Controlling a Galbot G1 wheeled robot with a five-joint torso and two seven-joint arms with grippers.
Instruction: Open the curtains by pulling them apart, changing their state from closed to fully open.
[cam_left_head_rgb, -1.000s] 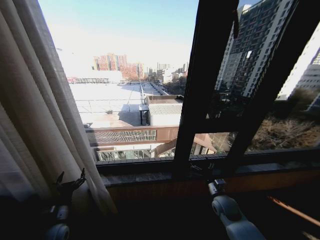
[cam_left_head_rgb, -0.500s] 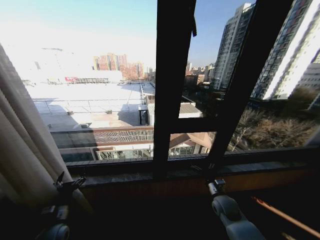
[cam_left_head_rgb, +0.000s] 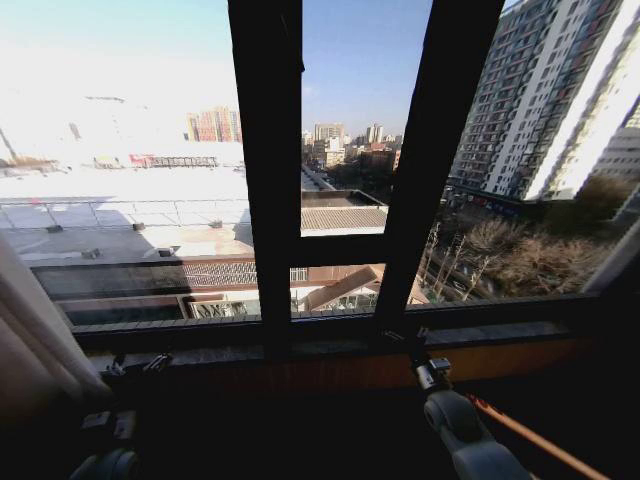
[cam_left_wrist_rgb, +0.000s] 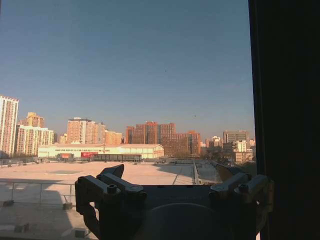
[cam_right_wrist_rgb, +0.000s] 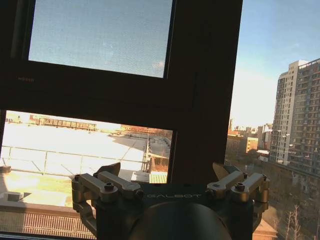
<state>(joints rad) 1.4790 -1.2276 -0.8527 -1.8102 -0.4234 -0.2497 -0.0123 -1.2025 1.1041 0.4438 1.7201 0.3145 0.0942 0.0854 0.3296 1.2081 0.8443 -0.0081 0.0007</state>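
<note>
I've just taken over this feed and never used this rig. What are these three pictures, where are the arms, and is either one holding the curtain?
The wide picture comes from the robot's head, facing a window frame. The curtain hangs bunched at the far left. The left gripper sits low beside it; the right gripper points at the sill. The other two pictures come from cameras on each wrist. There the left gripper and right gripper both stand open, holding nothing, with city behind the glass.

window frame bars (cam_left_head_rgb: 265, 180) dark, upright | sill (cam_left_head_rgb: 330, 350) below — rooftop (cam_left_head_rgb: 120, 190) and high-rise (cam_left_head_rgb: 540, 100) outside | sky clear
</note>
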